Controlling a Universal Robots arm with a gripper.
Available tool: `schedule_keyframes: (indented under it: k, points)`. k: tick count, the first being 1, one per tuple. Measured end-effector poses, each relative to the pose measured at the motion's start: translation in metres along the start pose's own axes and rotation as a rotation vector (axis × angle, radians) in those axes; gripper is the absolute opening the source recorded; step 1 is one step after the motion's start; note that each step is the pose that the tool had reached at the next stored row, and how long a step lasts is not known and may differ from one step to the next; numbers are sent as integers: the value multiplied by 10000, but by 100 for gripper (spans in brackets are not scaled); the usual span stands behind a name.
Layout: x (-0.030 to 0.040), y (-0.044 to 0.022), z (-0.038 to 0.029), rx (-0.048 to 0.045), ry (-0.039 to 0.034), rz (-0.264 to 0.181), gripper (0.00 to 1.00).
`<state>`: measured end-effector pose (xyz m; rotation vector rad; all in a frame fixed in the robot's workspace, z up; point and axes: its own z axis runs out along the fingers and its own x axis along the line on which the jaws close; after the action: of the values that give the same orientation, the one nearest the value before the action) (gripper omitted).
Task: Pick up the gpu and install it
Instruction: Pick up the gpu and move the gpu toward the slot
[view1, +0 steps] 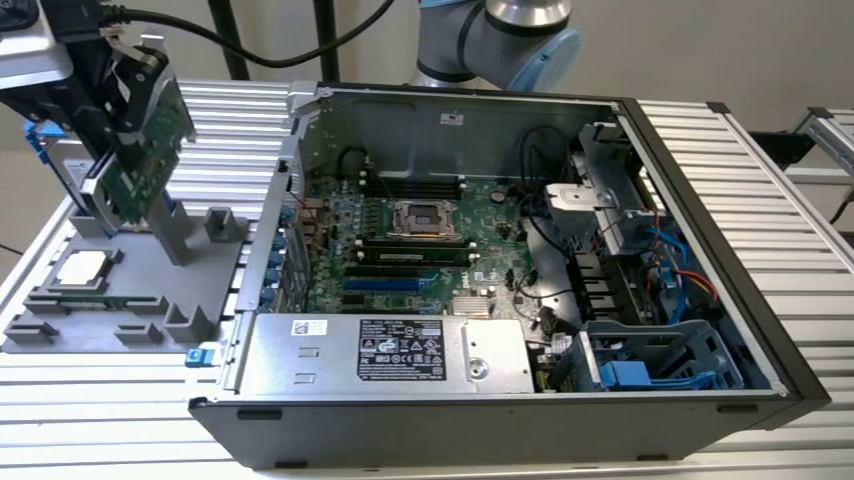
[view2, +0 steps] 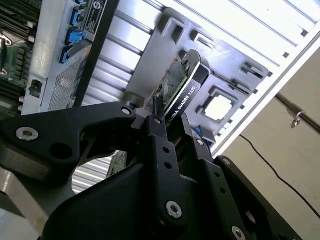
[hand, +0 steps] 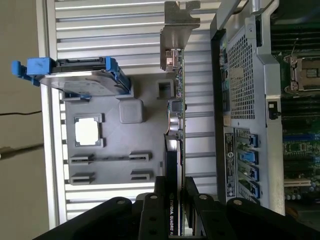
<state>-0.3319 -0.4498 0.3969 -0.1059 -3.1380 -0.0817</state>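
Gripper (view2: 171, 125) pinches one long edge of gpu (view2: 181, 87), a finger pressed to either face. Card hangs upright over gray tray (hand: 117, 142), toward tray's case-side edge.

Risk: narrow edge grip may let card swing or slip. Metal bracket (hand: 177, 25) could catch tray's holder posts or wall of case (view1: 287, 200).

Exterior view gives motherboard (view1: 400, 240) inside open case. First wrist view gives hard drive (hand: 75, 80) at tray corner away from case, CPU chip (hand: 87, 132) along same outer edge.

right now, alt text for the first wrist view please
The gripper grips the gpu edge-on, its metal bracket at the far end. Beyond lie a grey tray with a hard drive and cpu, and the open case beside it.
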Motion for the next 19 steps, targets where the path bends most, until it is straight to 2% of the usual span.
schedule_keyframes:
  k: [5,13,19]
  points:
    - [0,1,-26,-1,-1,0,0]
    - [0,2,-31,-1,-1,-1,0]
    - [-53,7,-31,0,0,0,0]
